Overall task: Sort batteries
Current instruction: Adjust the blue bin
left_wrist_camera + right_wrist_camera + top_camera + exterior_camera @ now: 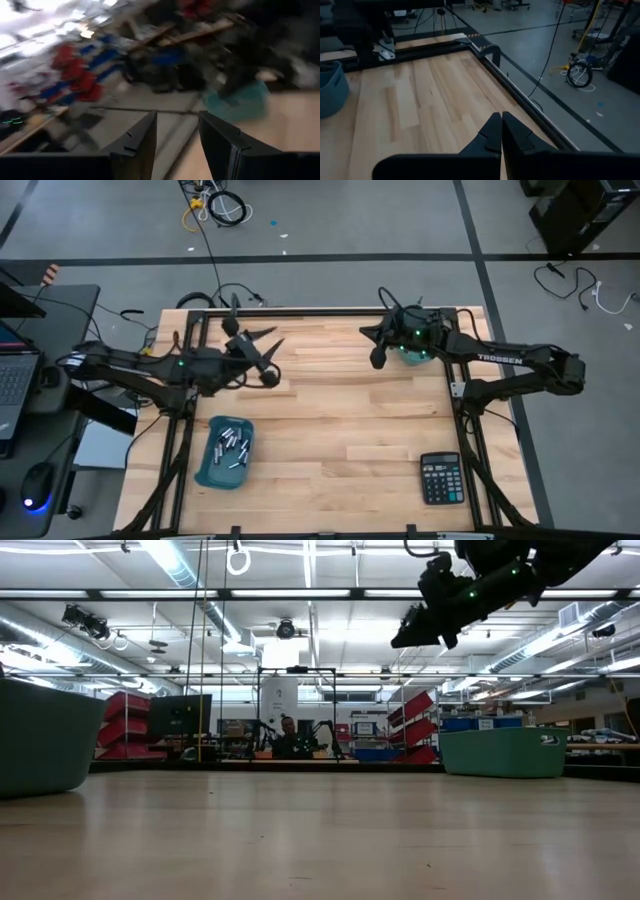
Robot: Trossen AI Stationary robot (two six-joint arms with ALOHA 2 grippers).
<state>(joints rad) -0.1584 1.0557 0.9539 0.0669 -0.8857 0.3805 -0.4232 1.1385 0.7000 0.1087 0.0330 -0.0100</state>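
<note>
- Many batteries [229, 448] lie loose in the near teal bin [207, 471], well below and apart from the left pincer [262, 343].
- Left pincer hangs raised over the table [340, 420], fingers partly open, nothing between them.
- Right pincer [372, 345] is raised just beside the far teal bin [412, 357], fingers pressed together, empty as far as its wrist view shows.
- Far bin's contents are hidden by the arm.
- Sorting looks barely begun or unclear; the cells remain unsorted.
- Calculator [441, 478] sits well apart from both pincers.
</note>
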